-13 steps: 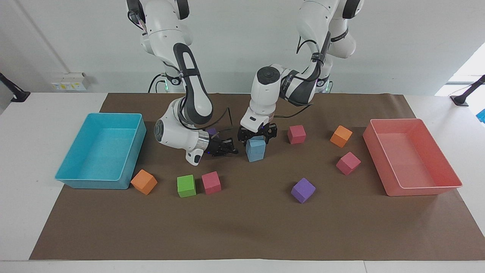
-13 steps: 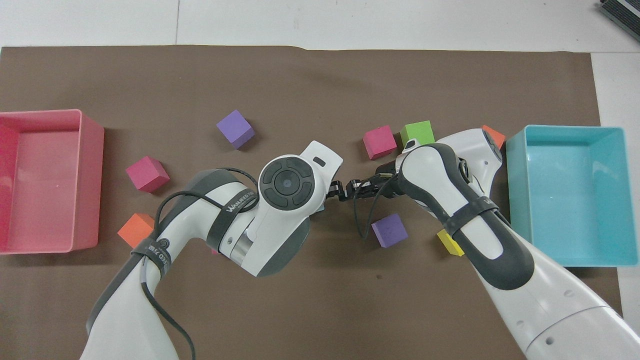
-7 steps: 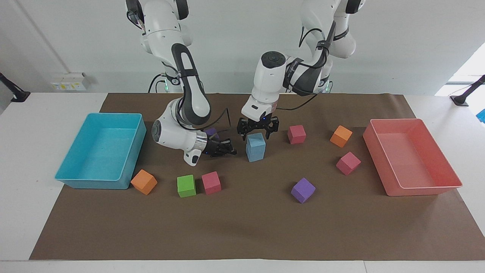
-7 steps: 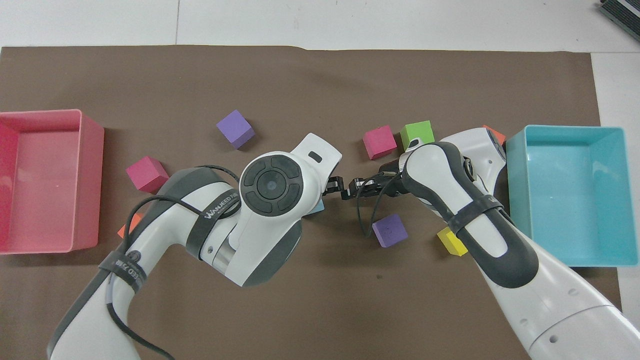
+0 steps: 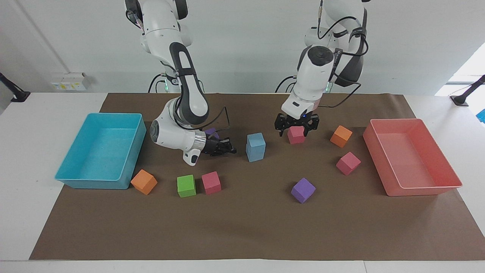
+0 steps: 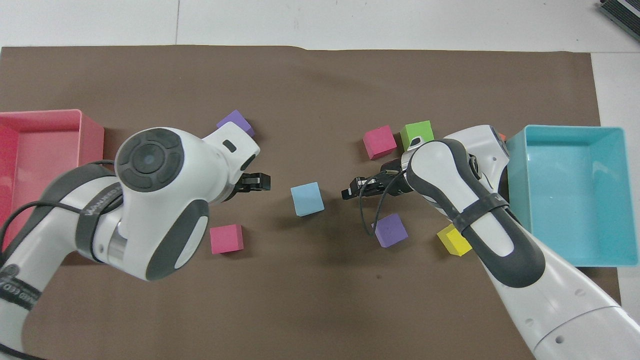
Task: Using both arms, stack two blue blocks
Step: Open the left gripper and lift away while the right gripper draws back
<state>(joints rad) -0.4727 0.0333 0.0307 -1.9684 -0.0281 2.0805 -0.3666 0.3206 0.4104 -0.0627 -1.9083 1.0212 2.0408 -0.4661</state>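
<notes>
The two blue blocks stand stacked, one squarely on the other [image 5: 255, 147], in the middle of the brown mat; only the top block [image 6: 307, 198] shows in the overhead view. My left gripper [image 5: 297, 128] [image 6: 260, 181] is open and empty, and hangs high above the mat beside the stack, toward the left arm's end. My right gripper [image 5: 226, 147] [image 6: 351, 190] lies low and level beside the stack, toward the right arm's end. It is shut, empty and clear of the blocks.
A cyan tray [image 5: 94, 184] stands at the right arm's end and a pink tray [image 5: 413, 187] at the left arm's end. Orange [image 5: 144, 182], green [image 5: 186, 185], pink [image 5: 211, 182], purple [image 5: 303, 190] and yellow [image 6: 454, 240] cubes lie scattered on the mat.
My left gripper has let go of the top blue block, risen and swung away toward the left arm's end. The right gripper has drawn back slightly. The stack stays standing.
</notes>
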